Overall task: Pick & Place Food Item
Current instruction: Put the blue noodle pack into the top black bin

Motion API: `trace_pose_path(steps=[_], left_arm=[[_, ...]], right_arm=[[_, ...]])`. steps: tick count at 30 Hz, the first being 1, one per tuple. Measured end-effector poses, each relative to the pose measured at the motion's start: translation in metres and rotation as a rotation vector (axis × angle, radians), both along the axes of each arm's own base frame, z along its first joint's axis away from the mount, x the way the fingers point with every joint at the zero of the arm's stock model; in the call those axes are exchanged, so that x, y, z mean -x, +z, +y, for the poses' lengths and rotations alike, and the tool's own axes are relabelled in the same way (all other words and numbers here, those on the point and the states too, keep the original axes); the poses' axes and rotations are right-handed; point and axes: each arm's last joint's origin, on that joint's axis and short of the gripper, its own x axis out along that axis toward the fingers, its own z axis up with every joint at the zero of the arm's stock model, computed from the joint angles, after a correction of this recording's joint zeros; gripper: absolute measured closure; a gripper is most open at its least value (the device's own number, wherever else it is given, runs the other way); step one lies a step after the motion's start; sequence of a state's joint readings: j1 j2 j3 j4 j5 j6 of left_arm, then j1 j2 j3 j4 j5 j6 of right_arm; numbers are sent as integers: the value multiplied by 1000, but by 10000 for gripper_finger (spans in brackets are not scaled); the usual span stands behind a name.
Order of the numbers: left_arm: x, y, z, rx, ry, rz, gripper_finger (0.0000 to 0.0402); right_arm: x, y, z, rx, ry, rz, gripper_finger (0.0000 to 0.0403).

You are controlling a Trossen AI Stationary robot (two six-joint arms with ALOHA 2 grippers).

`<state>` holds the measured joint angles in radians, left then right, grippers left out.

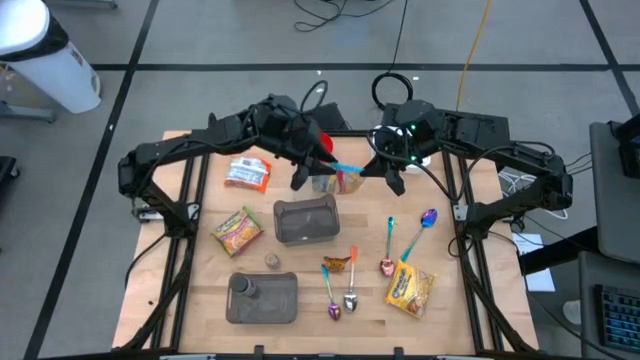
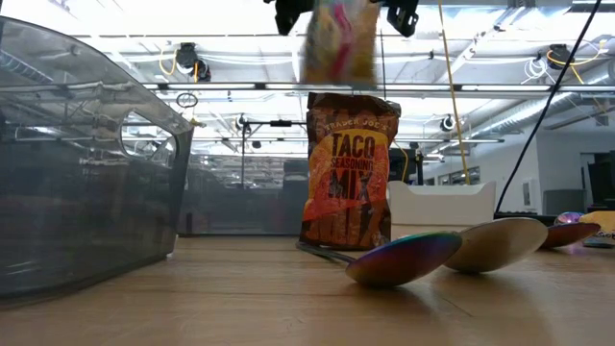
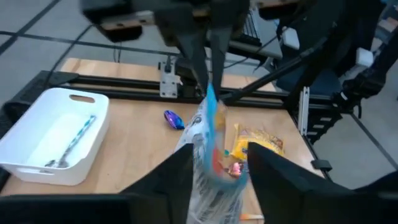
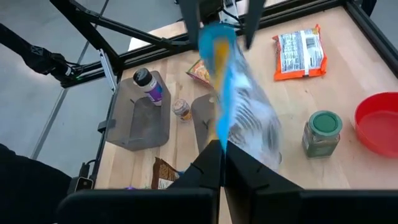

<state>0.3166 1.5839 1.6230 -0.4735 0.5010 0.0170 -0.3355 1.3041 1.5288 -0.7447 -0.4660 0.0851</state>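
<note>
Aloft, candy bag (image 4: pixel 239 112) pinched in right pincer (image 4: pixel 221 152).

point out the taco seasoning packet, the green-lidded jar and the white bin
taco seasoning packet (image 2: pixel 350 173), low view, on the middle of its printed front
green-lidded jar (image 4: pixel 324 123), right wrist view, on its green lid
white bin (image 3: pixel 37 121), left wrist view, on its near rim

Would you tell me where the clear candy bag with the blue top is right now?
In the high view the candy bag hangs mid-air at the table's far middle, above the gray bin, between both end effectors.
</note>
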Motion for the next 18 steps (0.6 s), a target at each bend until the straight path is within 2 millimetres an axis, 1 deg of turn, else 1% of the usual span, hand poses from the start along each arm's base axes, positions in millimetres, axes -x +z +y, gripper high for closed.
trace_pose_path(steps=[4, 8, 11, 14, 18], left_arm=[[7, 6, 6, 9, 31, -14, 199], [10, 7, 10, 14, 48, -14, 180], [13, 13, 10, -8, 39, -8, 175], [16, 24, 8, -86, 4, -5, 174], [17, 34, 5, -144, -16, 12, 174]], right_arm=[[-1, 1, 0, -1, 0, -14, 403], [-1, 1, 0, -10, 0, -12, 403], [-1, 1, 0, -29, 4, -12, 403], [-1, 2, 1, -59, 30, -16, 403], [-1, 2, 4, -66, 41, -15, 403]])
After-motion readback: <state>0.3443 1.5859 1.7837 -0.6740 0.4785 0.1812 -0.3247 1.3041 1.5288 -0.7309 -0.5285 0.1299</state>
